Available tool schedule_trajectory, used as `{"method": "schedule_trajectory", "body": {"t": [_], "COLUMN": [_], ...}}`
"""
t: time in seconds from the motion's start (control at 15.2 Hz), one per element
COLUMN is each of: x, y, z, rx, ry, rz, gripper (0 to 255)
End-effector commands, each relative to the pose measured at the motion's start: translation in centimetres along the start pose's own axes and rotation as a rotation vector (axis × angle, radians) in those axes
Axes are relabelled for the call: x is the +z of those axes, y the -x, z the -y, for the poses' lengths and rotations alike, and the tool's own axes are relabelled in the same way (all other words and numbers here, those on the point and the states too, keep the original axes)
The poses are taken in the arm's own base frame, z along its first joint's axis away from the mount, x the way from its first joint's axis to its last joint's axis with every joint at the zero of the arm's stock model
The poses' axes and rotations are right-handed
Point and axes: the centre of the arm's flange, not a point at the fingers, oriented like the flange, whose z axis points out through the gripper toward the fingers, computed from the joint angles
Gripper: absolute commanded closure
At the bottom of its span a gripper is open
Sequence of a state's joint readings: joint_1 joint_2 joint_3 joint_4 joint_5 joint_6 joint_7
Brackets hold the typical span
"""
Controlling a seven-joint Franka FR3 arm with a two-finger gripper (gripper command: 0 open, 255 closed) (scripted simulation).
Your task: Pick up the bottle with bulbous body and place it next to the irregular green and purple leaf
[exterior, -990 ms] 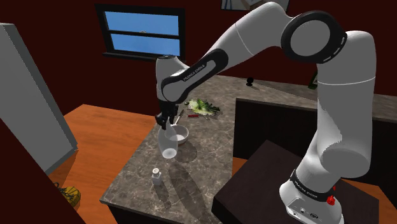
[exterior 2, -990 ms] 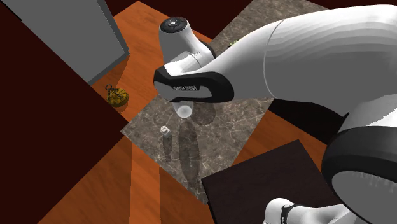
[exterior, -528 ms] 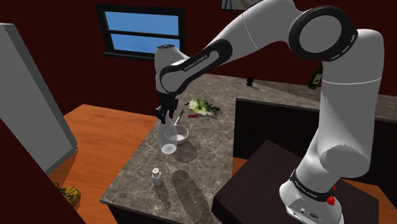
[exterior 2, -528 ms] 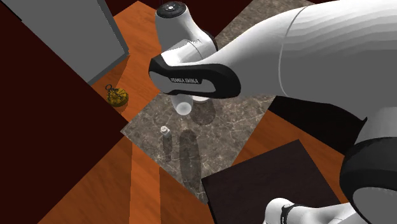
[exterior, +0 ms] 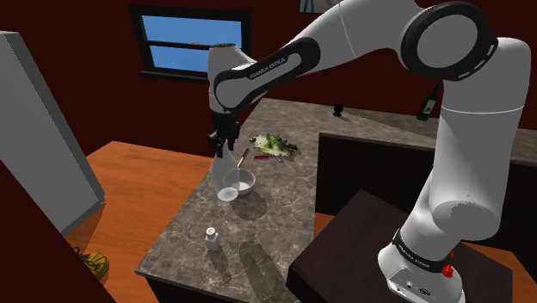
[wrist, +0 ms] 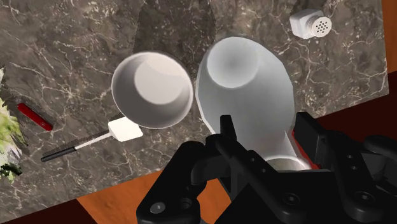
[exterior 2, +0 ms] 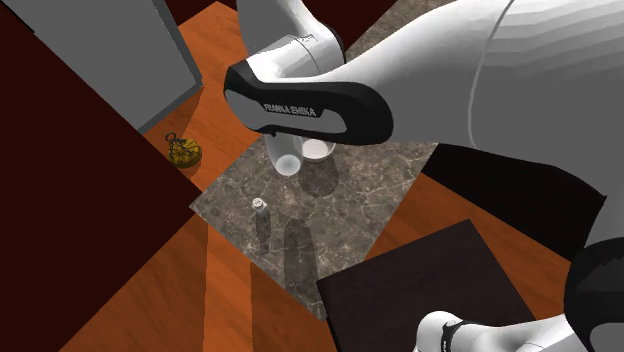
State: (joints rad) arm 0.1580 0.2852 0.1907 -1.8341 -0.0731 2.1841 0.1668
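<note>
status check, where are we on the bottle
End effector shut on bottle. Bottle held above counter, beside white bowl. Bowl lies between it and leaf.

The tabletop (wrist: 76,51) is dark grey-brown marble with pale veins. The bottle (wrist: 245,95) and bowl (wrist: 153,89) are whitish; the floor (exterior: 146,181) is orange.

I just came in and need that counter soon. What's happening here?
The white arm holds the bulbous bottle by its narrow end in its jaws, hanging clear of the marble counter beside a white bowl. The green leaf it should go next to lies further along the counter. A small shaker stands near the counter's edge.
</note>
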Motion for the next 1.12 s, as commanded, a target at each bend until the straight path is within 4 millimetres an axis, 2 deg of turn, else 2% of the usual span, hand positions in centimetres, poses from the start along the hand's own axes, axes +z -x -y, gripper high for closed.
{"method": "schedule_trajectory", "body": {"t": [0.0, 1.06], "x": [-1.1, -9.5], "y": [0.0, -0.6], "z": [0.0, 0.1], "rx": [0.0, 0.0], "ry": [0.0, 0.0], "rz": [0.0, 0.0], "gripper": [255, 255]}}
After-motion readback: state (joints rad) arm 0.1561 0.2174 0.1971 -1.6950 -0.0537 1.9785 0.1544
